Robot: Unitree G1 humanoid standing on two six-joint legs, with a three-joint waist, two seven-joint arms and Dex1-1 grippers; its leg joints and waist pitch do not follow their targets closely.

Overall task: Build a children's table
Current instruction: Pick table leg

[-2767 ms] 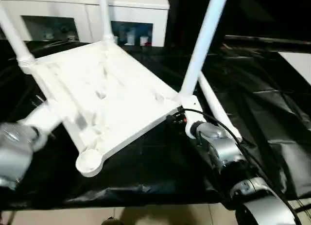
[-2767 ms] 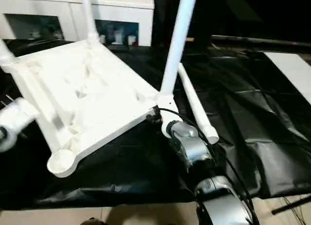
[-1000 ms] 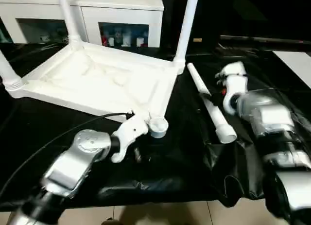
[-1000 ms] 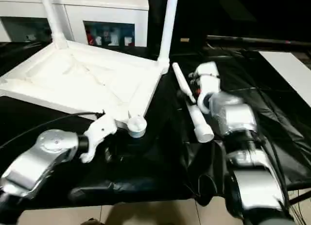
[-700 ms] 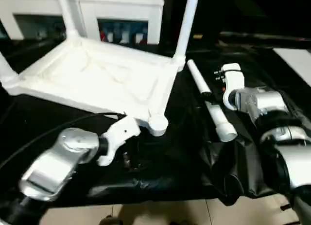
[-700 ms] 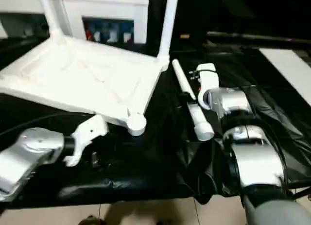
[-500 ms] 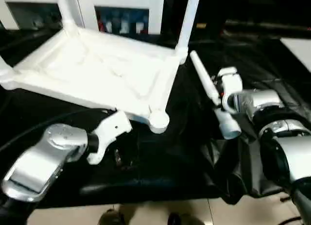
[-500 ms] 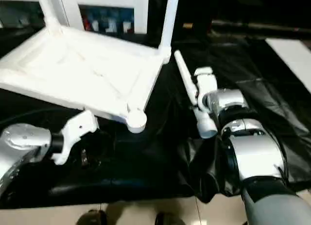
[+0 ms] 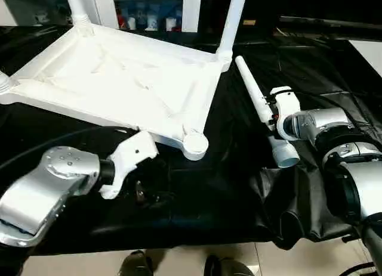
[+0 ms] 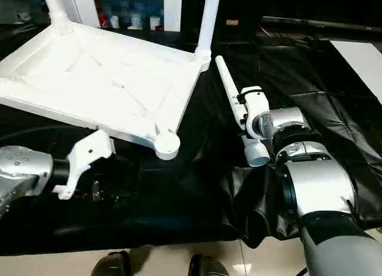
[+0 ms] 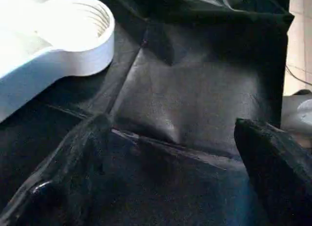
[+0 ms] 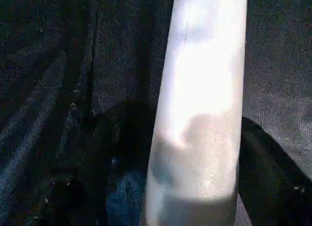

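Table top (image 9: 119, 91) lies upside down on the black cloth (image 9: 239, 186), ribbed side up, at about 10 o'clock in the head view. Legs already stand in its far sockets: one at 12 o'clock (image 9: 231, 19), another at 11 (image 9: 77, 5). Near corner socket (image 9: 195, 145) is empty, threads visible in the left wrist view (image 11: 83, 26).

Loose leg (image 9: 258, 106) lies on the cloth at 2 o'clock, well apart from that socket, open end toward the robot.

Right gripper (image 12: 175, 153) straddles the loose leg, a finger (image 12: 265, 162) on each side; can't tell if the pads press yet. Left gripper (image 11: 170, 153) is spread wide w/ nothing in it, hovering over cloth just beside the empty socket, at 8 o'clock.

Step in hand, as I read it: grab the loose leg & take it to the near socket. To do it well:
- pinch square across the tube, not at the very end, so it won't swing
- lift clear of the cloth folds before turning upright
- left gripper should brace the top near the socket
- line the leg end up straight over the threads, then turn; forcing it tilted may jam.
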